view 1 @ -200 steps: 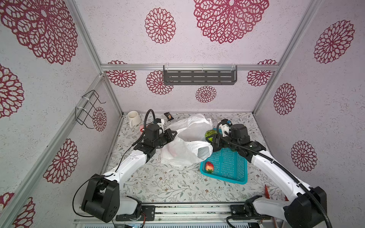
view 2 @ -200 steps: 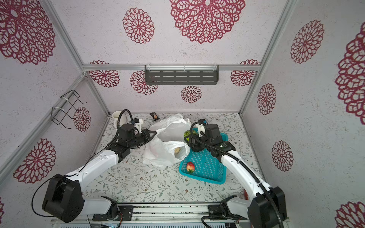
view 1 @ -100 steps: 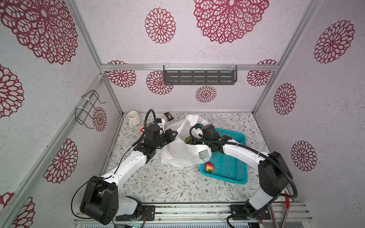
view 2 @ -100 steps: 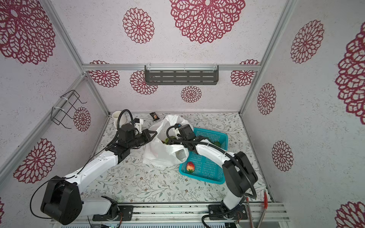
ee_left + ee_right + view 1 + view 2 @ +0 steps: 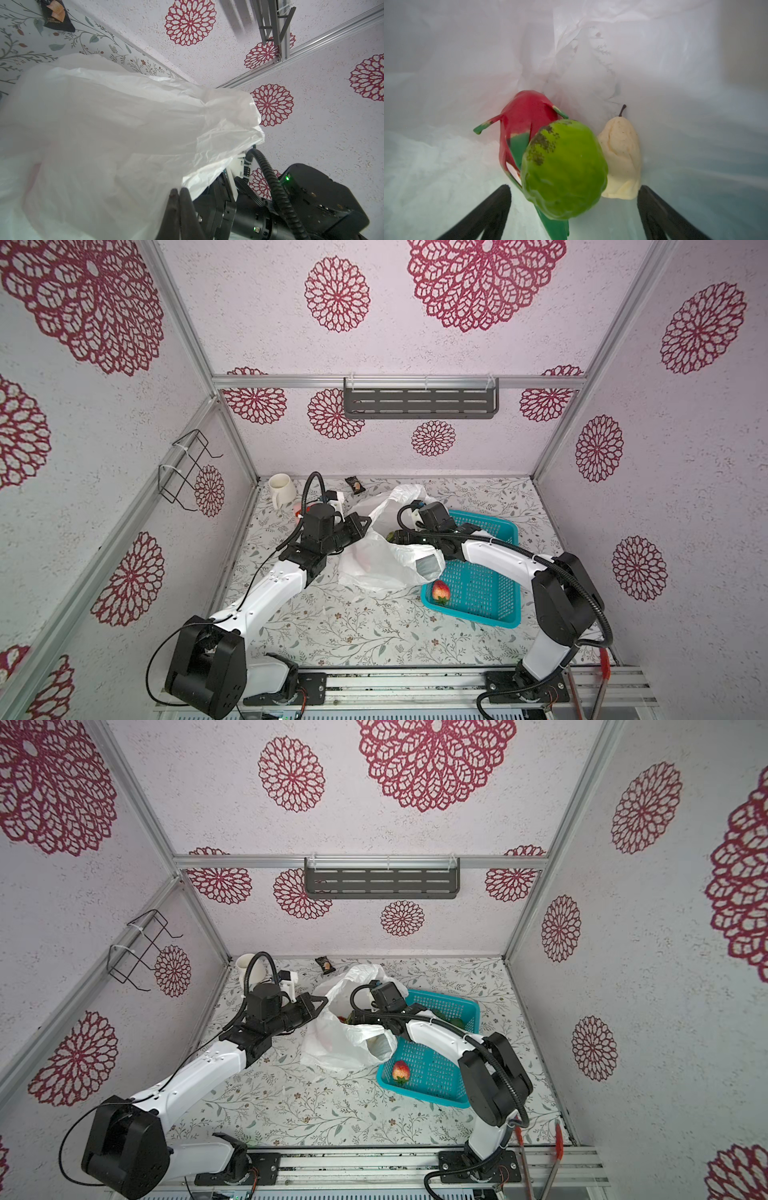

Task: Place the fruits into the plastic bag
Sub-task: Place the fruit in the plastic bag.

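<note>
bag (image 5: 382,562) mid-table in both top views, mouth toward 3 o'clock and propped open. left gripper (image 5: 366,522) comes in from 9 o'clock. its fingers (image 5: 186,201) are pinched tight together on the bag's rim, with film bunched at the tips in the left wrist view and that edge lifted off the table.

right arm (image 5: 494,560) reaches in from 3 o'clock, over the basket (image 5: 469,614). right gripper (image 5: 574,187) is down inside the bag, partly visible through the open mouth in the top views. right wrist view shows its fingers (image 5: 492,212) spread wide with a clear gap on both sides, gripping nothing.

inside the bag:
- green fruit (image 5: 564,168), lumpy with a dark patch, sits between the fingers and touches neither. can't tell if it rests on the bag floor.
- red fruit (image 5: 525,116) with green-tipped scales lies farther in, partly covered by the green one.
- pear (image 5: 620,158), cream, stem pointing deeper in, sits right beside the green fruit.

outside the bag:
- strawberry (image 5: 440,591) lies in the basket's 7 o'clock corner, just beside the bag's 4 o'clock edge.
- green piece (image 5: 456,1021) shows at the basket's 1 o'clock side past the right arm — too hidden to name.

basket butts against the bag at 3 to 4 o'clock. mug (image 5: 281,489) stands in the table's 11 o'clock corner, with a dark wrapper (image 5: 354,484) at the 12 o'clock edge.
</note>
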Controlling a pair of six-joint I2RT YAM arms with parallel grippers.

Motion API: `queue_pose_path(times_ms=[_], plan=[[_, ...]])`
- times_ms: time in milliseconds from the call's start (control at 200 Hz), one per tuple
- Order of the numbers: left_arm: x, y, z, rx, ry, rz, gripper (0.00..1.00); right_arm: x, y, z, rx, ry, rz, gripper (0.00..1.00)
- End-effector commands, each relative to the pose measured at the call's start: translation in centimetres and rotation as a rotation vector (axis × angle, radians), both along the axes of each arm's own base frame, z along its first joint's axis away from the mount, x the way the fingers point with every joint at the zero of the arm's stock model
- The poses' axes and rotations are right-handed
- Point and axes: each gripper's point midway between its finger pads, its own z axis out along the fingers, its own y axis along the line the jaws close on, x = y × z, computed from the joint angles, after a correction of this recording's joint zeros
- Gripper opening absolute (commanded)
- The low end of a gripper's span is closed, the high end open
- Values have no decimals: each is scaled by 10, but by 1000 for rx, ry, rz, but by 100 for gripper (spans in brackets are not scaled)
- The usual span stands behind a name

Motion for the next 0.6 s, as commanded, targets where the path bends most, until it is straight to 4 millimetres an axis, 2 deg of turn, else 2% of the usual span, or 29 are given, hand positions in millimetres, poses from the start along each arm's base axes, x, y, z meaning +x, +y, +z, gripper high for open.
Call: queue_pose_path(times_ms=[0, 170, 415, 525, 595], plan=[[-1, 2, 0, 11, -12, 11, 0, -2, -8, 51, 29, -104, 1, 99], [-1, 2, 0, 14, -14, 11, 0, -15, -12, 74, 61, -153, 38, 99], [1, 1, 1, 8, -11, 11, 0, -15, 3, 72, 101, -121, 89, 99], [2, 3, 3, 7, -14, 24, 0, -20, -2, 79, 98, -145, 101, 99], [2, 5, 2, 13, -16, 34, 0, -26, -12, 84, 86, -167, 99, 99]])
